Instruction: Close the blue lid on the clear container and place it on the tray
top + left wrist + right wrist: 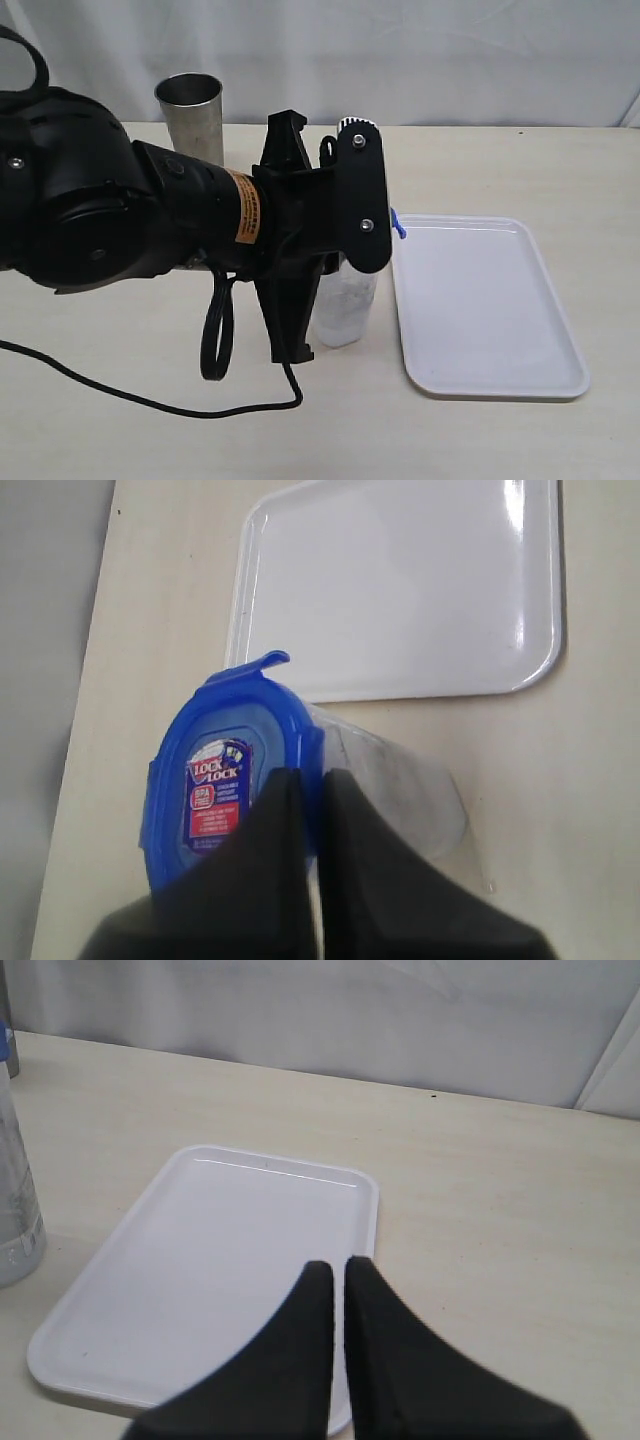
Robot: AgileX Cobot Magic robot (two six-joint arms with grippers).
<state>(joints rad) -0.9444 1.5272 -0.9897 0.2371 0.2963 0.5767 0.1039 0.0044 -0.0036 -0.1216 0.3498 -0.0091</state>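
Currently the left gripper (308,778), fingers together, sits over the blue lid (215,770) atop the upright clear container (400,805); this arm is nearer. The container stands on the surface (480,440) just beside the tray (400,580). The right gripper (338,1265), likewise closed, hovers in front of the tray.

Soft, even light from above fills all three views, leaving only faint shadows on the pale worktop (500,440). In the left wrist view, glare streaks the flat white rectangular plastic tray (400,590), and the black jaws loom blurred, too near the lens for focus.
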